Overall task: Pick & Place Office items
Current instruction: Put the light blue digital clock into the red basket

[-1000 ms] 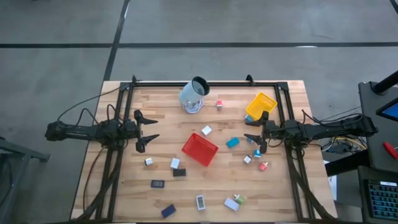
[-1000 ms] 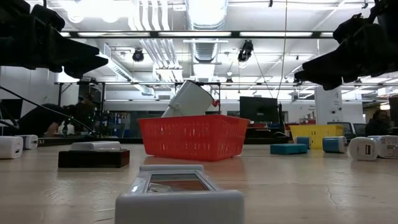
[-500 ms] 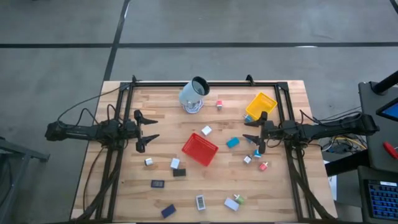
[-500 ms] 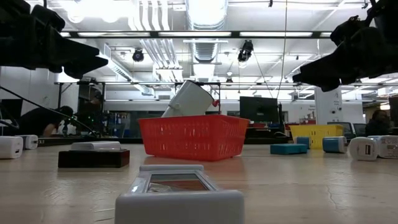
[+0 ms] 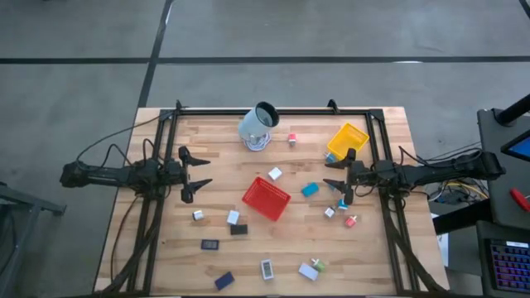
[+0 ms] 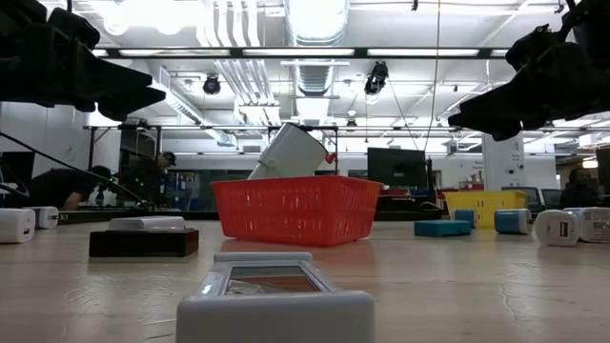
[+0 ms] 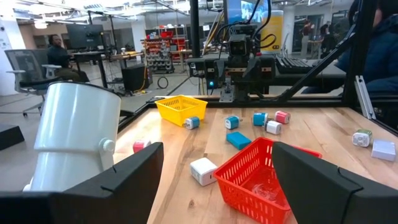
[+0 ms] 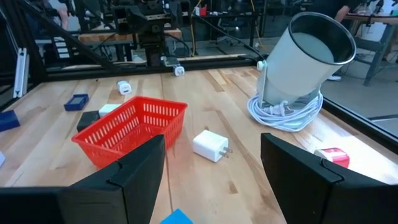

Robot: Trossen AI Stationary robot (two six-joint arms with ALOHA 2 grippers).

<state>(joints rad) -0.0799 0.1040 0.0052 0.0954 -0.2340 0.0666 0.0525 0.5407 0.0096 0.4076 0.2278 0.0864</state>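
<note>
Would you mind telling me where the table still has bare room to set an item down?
Bare wood lies between the left gripper and the red tray, and along the far edge left of the cup. It is crowded around the right gripper and along the near edge.

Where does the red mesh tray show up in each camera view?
High view: red mesh tray at table centre.
Low view: centre, middle distance.
Left wrist view: lower right, between the fingers.
Right wrist view: left of centre.
Shared landmark: tilted pale cup beyond it.
</note>
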